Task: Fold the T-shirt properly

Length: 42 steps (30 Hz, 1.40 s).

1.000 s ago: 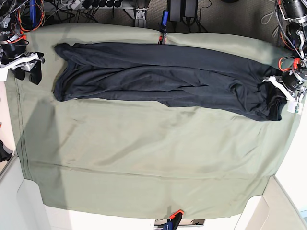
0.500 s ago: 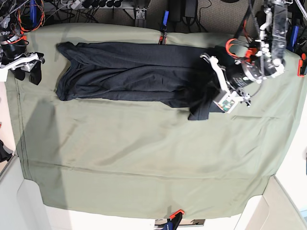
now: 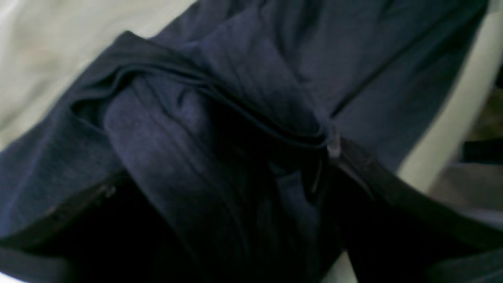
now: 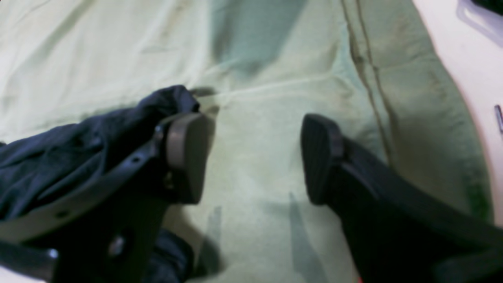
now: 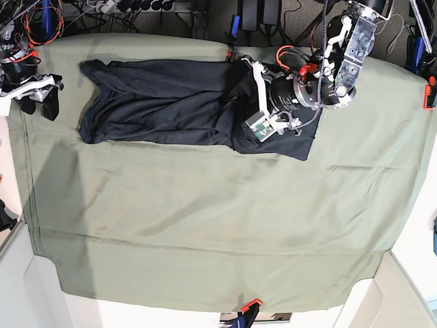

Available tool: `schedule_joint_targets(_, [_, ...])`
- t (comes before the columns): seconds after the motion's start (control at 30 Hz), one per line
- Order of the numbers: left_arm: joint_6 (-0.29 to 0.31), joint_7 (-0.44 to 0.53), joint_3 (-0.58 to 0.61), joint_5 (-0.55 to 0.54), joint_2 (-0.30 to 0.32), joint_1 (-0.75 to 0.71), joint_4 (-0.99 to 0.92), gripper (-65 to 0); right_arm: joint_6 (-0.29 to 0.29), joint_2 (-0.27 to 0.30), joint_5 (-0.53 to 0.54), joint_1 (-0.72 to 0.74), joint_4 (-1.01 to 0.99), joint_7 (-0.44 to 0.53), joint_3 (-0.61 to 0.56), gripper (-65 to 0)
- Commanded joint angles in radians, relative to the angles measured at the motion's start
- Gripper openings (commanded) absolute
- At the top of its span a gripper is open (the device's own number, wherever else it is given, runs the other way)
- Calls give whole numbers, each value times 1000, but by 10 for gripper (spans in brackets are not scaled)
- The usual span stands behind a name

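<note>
The T-shirt [image 5: 164, 102] lies dark and long along the back of the olive cloth [image 5: 205, 225], its right end doubled over to the left. My left gripper [image 5: 247, 96] hovers over that doubled part. In the left wrist view its fingers [image 3: 353, 173] stand wide apart, with bunched folds of the T-shirt [image 3: 235, 98] lying between them, so my left gripper [image 3: 222, 169] is open. My right gripper [image 5: 37, 96] hovers at the cloth's left edge. It is open [image 4: 255, 157] over bare cloth, with the T-shirt's end [image 4: 59, 157] beside one finger.
Orange clamps pin the cloth at the back edge [image 5: 231, 53] and the front edge [image 5: 249, 304]. Cables and gear [image 5: 136, 10] crowd the space behind the table. Pale table corners [image 5: 31, 287] show past the cloth at the front.
My left arm has swept left with the T-shirt's right end, laying it over the body. Its jaws, shut on the fabric before, now stand apart. The right arm has not moved.
</note>
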<state>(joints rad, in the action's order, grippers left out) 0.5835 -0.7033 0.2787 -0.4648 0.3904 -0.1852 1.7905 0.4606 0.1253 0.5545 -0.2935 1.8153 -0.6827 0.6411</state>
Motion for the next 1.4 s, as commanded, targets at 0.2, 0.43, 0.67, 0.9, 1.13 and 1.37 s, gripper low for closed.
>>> schedule_joint_targets(0.2, [53, -234, 3, -288, -80, 36, 35, -263, 82, 13, 97, 5, 17, -59, -40, -275])
schedule_joint_targets(0.43, [109, -311, 3, -272, -103, 74, 35, -264, 58, 10, -4, 5, 17, -54, -193, -275])
schedule_joint_targets(0.67, [109, -275, 3, -155, -99, 73, 35, -264, 32, 10, -60, 5, 17, -24, -218, -275])
schedule_joint_targets(0.9, [115, -386, 3, -567, -104, 74, 39, -264, 32, 10, -76, 5, 17, -17, -218, -275])
schedule_joint_targets(1.13, [115, -378, 3, -562, -111, 117, 45, -264, 32, 10, -76, 5, 17, -17, -218, -275])
schedule_joint_targets(1.37, [115, -379, -84, -534, -98, 143, 46, -264, 11, 10, -85, 4, 17, -17, -218, -275])
